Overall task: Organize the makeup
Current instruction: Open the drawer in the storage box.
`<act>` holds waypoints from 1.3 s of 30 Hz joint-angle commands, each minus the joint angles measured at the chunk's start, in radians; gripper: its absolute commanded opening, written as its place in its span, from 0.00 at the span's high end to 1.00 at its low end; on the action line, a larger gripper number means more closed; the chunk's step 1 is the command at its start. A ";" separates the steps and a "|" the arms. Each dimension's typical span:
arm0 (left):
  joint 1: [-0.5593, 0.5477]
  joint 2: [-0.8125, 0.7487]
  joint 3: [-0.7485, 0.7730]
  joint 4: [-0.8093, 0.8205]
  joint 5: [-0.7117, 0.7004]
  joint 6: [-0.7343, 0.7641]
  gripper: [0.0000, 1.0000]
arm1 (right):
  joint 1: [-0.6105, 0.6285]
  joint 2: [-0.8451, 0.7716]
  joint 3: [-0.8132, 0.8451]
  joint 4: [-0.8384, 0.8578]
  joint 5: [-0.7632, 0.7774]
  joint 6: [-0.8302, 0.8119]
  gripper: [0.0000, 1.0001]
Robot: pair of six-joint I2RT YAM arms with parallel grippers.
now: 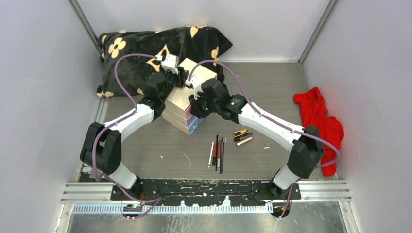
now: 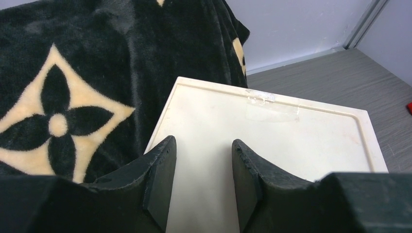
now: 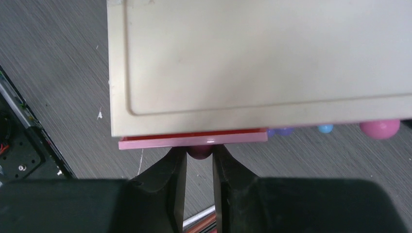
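The makeup lies on the table in front of the box: several thin pencils (image 1: 217, 153) side by side, and small gold and black tubes (image 1: 241, 136) to their right. The cream box (image 1: 180, 104) stands at the table's middle. My left gripper (image 2: 204, 145) rests on the box's flat top (image 2: 282, 141), open, with nothing between its fingers. My right gripper (image 3: 199, 153) is shut on the dark pink knob (image 3: 199, 152) of the top pink drawer (image 3: 160, 142), which sticks out slightly from under the lid. In the overhead view the right gripper (image 1: 196, 105) sits at the box's front face.
A black blanket with cream flowers (image 1: 160, 43) lies bunched behind the box. A red cloth (image 1: 320, 121) lies at the right wall. Blue (image 3: 325, 128) and purple knobs of lower drawers and the pink knob of the other top drawer show beneath the lid. White walls enclose three sides.
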 commanded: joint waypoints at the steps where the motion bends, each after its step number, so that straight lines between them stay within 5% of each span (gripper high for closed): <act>1: 0.010 0.147 -0.102 -0.460 -0.040 -0.093 0.53 | -0.004 -0.096 -0.048 -0.023 0.064 -0.008 0.92; 39: 0.010 0.142 -0.110 -0.460 -0.049 -0.087 0.52 | -0.004 -0.424 -0.300 -0.127 0.293 0.022 0.92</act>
